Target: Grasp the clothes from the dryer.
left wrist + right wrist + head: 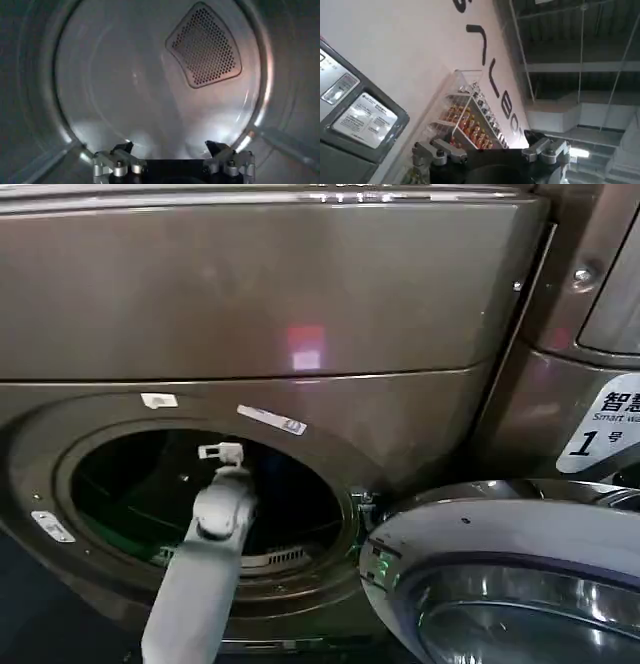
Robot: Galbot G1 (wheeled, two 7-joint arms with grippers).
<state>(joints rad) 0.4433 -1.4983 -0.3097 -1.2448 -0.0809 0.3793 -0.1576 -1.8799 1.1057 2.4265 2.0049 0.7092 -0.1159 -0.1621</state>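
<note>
The left gripper [170, 148] is held released inside the drum of the dryer [250, 294] – door [520, 584] swung open at the near right – while the right gripper [492, 145], also spread, is raised toward a shelf [470, 120].

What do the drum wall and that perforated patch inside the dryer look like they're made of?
Drum wall: looks like smooth bare metal, probably steel, with soft glare. Perforated patch: seemingly a metal vent plate with fine holes. Left pincer open before them.
</note>
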